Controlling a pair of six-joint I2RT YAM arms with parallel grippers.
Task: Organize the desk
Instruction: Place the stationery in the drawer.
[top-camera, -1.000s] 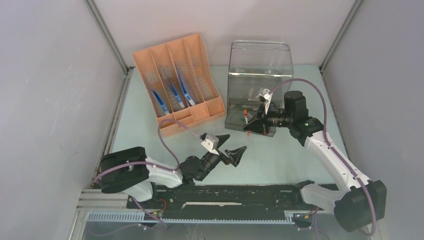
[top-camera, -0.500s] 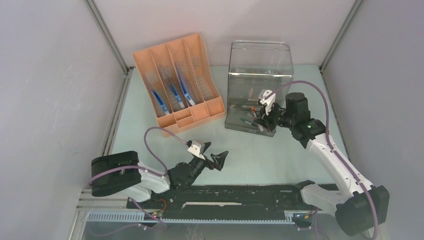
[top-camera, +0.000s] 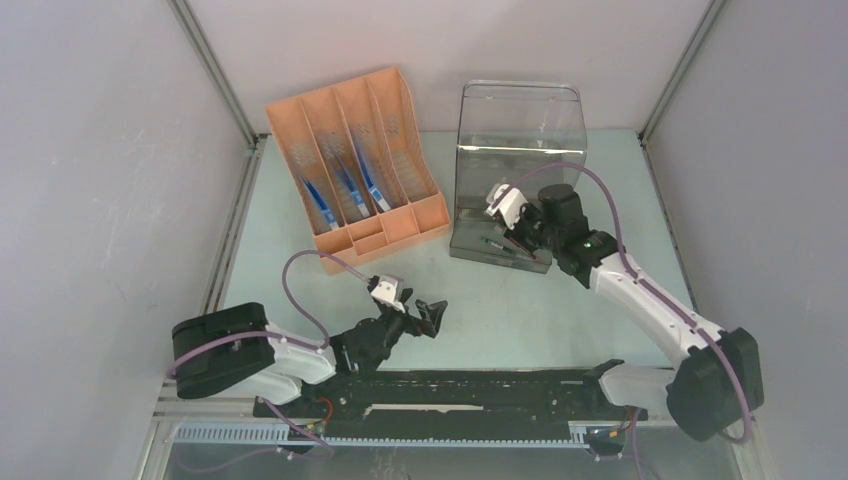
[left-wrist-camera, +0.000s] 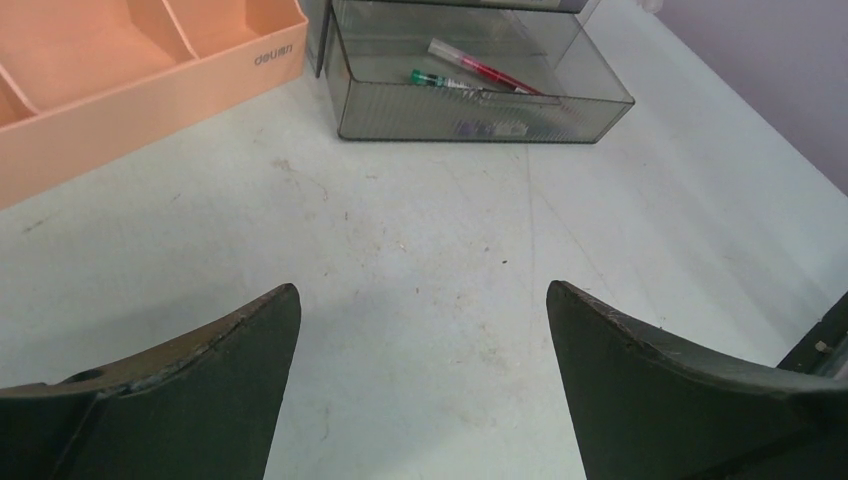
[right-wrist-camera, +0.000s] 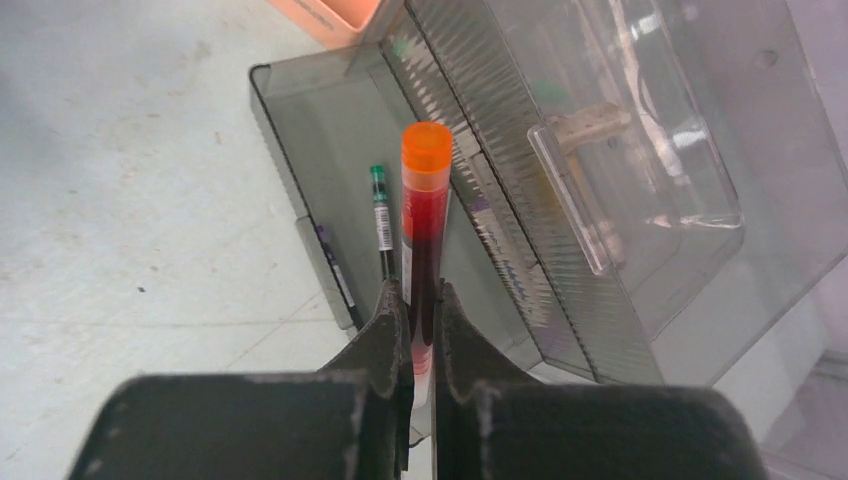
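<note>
The desk (top-camera: 560, 300) is a pale mint-green tabletop. My right gripper (top-camera: 510, 232) is shut on a red marker with an orange cap (right-wrist-camera: 424, 200), gripped between its fingertips (right-wrist-camera: 422, 290), and holds it over the grey see-through tray (right-wrist-camera: 300, 130). A green-capped pen (right-wrist-camera: 381, 225) lies in that tray. In the left wrist view the tray (left-wrist-camera: 400, 120) holds a red pen (left-wrist-camera: 485, 72) and the green-capped pen (left-wrist-camera: 445, 82). My left gripper (top-camera: 432, 318) is open and empty, low over bare desk (left-wrist-camera: 420, 200), its fingertips wide apart (left-wrist-camera: 422, 288).
An orange file organizer (top-camera: 360, 170) with blue pens (top-camera: 320, 200) in its slots stands at the back left; its front wall shows in the left wrist view (left-wrist-camera: 120, 80). A clear acrylic cabinet (top-camera: 520, 130) stands behind the tray. A black rail (top-camera: 450, 390) runs along the front.
My left arm has drawn back and down toward the front left, still open. My right gripper has moved toward the back over the tray with the marker in it.
</note>
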